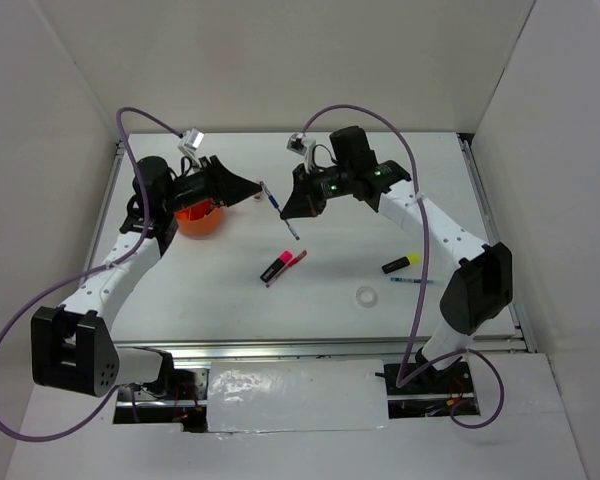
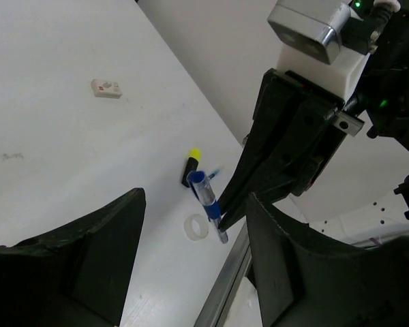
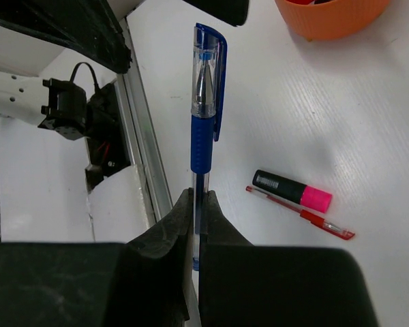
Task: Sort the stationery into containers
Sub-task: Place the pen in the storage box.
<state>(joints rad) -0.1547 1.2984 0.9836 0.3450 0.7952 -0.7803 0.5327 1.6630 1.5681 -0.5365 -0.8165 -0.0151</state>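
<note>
Looks like handover, upper centre: blue pen (image 3: 204,122) clamped tight in right gripper (image 3: 199,204), offered to wide-open, empty left gripper (image 2: 194,201). Next, probably: closing squarely on cap end.

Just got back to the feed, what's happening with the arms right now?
The right gripper is shut on a blue pen, holding it in the air toward the open left gripper near the tub. It looks like a handover. A pink highlighter, red pen and tape ring lie on the table.
</note>
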